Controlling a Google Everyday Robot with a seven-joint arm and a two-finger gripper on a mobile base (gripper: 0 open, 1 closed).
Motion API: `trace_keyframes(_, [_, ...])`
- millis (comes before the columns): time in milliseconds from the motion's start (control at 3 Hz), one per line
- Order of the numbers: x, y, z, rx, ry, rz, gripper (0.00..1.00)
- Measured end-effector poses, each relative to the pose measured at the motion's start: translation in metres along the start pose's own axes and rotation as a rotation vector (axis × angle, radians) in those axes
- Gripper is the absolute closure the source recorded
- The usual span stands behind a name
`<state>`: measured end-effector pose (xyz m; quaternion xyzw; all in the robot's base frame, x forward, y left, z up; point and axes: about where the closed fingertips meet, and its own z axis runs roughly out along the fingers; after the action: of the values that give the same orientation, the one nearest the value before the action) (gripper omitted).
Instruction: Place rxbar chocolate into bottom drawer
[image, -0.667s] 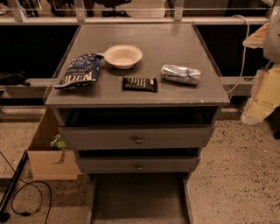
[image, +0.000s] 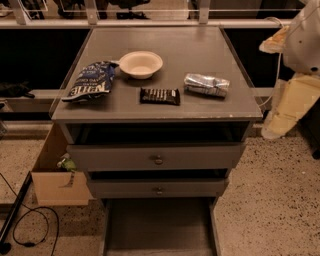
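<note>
The rxbar chocolate, a flat dark bar with white lettering, lies on the grey cabinet top near its front edge. The bottom drawer is pulled out at the cabinet's foot, a wide shallow grey tray with nothing in it. My gripper's cream-coloured open fingers hang at the right edge, beside the cabinet and away from the bar. The gripper is at the lower end of the arm, higher than the cabinet top, off its right side, and holding nothing I can see.
A blue chip bag, a white bowl and a crinkled silver packet share the top. Two upper drawers with knobs stand slightly open. A cardboard box and cables are on the floor at left.
The arm at the right edge has edged slightly left toward the cabinet. The objects on the top have not moved.
</note>
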<state>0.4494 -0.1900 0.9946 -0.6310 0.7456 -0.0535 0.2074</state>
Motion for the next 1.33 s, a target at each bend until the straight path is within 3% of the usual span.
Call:
trace_keyframes(333, [-0.041, -0.026, 0.021, 0.003, -0.06, -0.161, 0.0])
trace_keyframes(667, [-0.084, -0.057, 0.05, -0.045, -0.162, -0.308, 0.0])
trace_keyframes(1000, [-0.108, -0.087, 0.083, -0.128, -0.289, -0.373, 0.0])
trace_keyframes(1333, [-0.116, -0.11, 0.085, -0.11, -0.349, -0.371, 0.0])
